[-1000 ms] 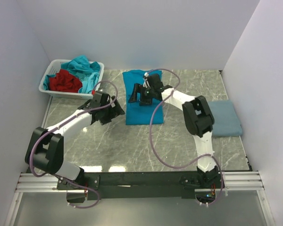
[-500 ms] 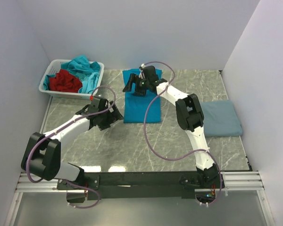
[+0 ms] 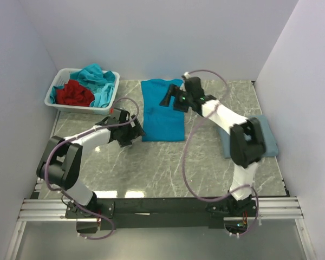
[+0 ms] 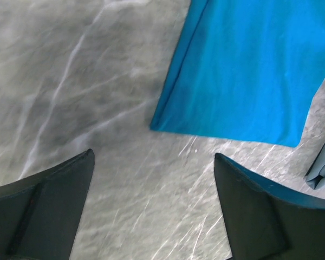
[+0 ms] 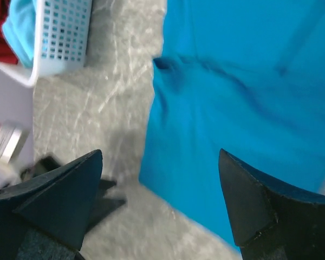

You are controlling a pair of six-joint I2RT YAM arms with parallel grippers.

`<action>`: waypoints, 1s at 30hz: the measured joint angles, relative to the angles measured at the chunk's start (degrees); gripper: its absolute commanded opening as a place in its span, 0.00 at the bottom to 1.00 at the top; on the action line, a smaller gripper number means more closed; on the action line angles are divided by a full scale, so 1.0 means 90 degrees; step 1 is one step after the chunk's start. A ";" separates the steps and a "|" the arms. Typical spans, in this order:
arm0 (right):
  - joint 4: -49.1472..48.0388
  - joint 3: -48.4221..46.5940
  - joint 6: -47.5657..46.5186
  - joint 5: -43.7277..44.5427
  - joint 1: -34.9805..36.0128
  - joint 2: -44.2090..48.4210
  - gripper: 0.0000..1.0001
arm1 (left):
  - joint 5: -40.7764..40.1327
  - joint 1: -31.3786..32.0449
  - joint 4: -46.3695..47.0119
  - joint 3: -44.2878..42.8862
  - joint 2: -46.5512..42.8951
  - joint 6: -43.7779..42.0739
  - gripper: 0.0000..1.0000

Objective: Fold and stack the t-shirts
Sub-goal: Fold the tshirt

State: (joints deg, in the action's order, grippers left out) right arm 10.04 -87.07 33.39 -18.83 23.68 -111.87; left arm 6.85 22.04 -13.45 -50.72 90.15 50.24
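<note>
A bright teal-blue t-shirt [image 3: 161, 115] lies flat as a long folded strip on the grey marble table; it also shows in the left wrist view [image 4: 244, 76] and the right wrist view [image 5: 244, 97]. A duller slate-blue t-shirt [image 3: 262, 142] lies folded at the right, partly under the right arm. Turquoise [image 3: 97, 76] and red [image 3: 75, 93] t-shirts fill the white basket [image 3: 57, 82]. My left gripper [image 3: 136, 130] is open and empty, just left of the strip's near left corner. My right gripper [image 3: 168, 99] is open and empty above the strip's far right part.
The white slatted basket stands at the back left by the wall; its corner shows in the right wrist view [image 5: 59, 32]. White walls close in the table on three sides. Purple cables loop from both arms over the table.
My right arm swung to the right, its gripper moving from the strip's middle to its far right edge. My left gripper lowered beside the strip's near left corner. The shirt lies smoother.
</note>
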 measured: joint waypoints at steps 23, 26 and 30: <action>-0.0296 0.4114 0.0160 0.0712 -0.0410 0.2679 0.86 | 0.0160 0.0223 0.0372 -0.0646 0.1316 -0.0155 0.01; -0.0352 0.4116 0.0165 0.0607 -0.0410 0.2603 0.81 | 0.0155 0.0223 0.0372 -0.0646 0.1316 -0.0165 0.01; -0.0435 0.4112 0.0168 0.0452 -0.0408 0.2361 0.77 | 0.0143 0.0228 0.0376 -0.0646 0.1316 -0.0168 0.01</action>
State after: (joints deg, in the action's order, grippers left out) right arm 6.13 -50.06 34.89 -14.76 20.01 -90.63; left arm 8.14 24.10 -10.07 -56.53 102.00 48.73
